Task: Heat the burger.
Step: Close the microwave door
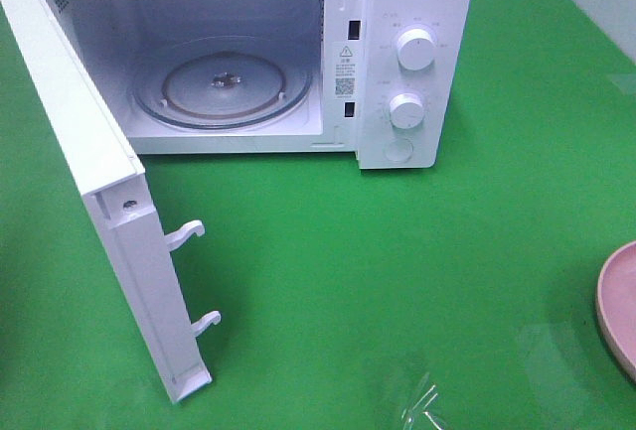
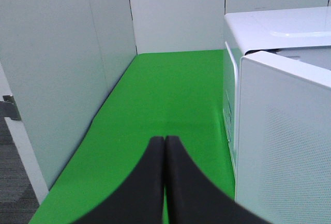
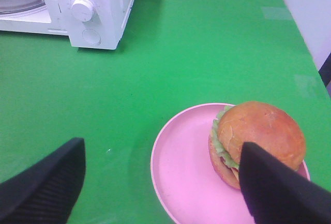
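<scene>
Overhead view: microwave (image 1: 298, 53) on green table (image 1: 397, 281), door (image 1: 94, 192) swung open, turntable (image 1: 224, 87) bare; pink plate (image 1: 621, 306) at the right edge.

Left wrist view: left claw (image 2: 164, 144) pressed together beside the microwave.

Right wrist view: right claw (image 3: 163, 169) spread wide above the plate; burger (image 3: 256, 141) rests on it.

The microwave (image 1: 412, 53) looks like smooth white plastic, its round tray (image 1: 224, 82) clear glass. The burger (image 3: 257, 141) bun shines a little. The plate (image 3: 191, 172) looks matt, maybe plastic.
</scene>
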`<state>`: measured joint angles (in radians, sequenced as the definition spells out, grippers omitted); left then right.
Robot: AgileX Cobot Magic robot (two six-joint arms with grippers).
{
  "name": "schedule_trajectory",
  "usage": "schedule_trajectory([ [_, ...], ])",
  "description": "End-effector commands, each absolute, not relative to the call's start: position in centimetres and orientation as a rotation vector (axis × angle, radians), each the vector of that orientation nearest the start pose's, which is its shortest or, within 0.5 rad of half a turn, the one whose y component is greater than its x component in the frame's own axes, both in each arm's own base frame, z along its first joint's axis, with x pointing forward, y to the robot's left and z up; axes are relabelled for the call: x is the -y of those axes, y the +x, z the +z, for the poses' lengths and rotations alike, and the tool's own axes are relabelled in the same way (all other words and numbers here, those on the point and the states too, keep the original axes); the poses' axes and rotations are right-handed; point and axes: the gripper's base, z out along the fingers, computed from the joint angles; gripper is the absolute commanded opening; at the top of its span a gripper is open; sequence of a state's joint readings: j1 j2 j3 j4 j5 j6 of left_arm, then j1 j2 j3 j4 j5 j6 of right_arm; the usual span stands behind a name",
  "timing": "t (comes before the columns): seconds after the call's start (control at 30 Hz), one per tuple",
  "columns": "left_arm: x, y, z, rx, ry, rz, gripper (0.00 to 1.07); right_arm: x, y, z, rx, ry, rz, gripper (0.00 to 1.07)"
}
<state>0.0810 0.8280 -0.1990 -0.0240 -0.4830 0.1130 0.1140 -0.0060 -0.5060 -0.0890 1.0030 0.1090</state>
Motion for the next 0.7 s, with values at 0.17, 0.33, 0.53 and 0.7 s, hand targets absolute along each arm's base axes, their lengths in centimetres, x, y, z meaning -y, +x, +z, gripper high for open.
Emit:
schedule_trajectory([
  [0.17, -0.5, 17.3, 23.0, -1.617, 0.062, 0.042, 0.0, 0.8, -0.7, 28.4, -1.948, -0.004, 0.033, 0.76],
  [0.33, 0.2, 18.7, 21.7, -1.612, 0.14, -0.032, 0.0, 0.8, -0.7, 28.4, -1.948, -0.004, 0.033, 0.76],
  [0.53, 0.9, 21.0, 20.1, -1.672, 0.171, -0.155, 0.0, 0.8, -0.7, 28.4, -1.948, -0.004, 0.033, 0.76],
  [0.7, 1.2, 21.5, 19.8, -1.673, 0.17, -0.184, 0.0, 0.8, -0.7, 28.4, -1.948, -0.004, 0.033, 0.76],
])
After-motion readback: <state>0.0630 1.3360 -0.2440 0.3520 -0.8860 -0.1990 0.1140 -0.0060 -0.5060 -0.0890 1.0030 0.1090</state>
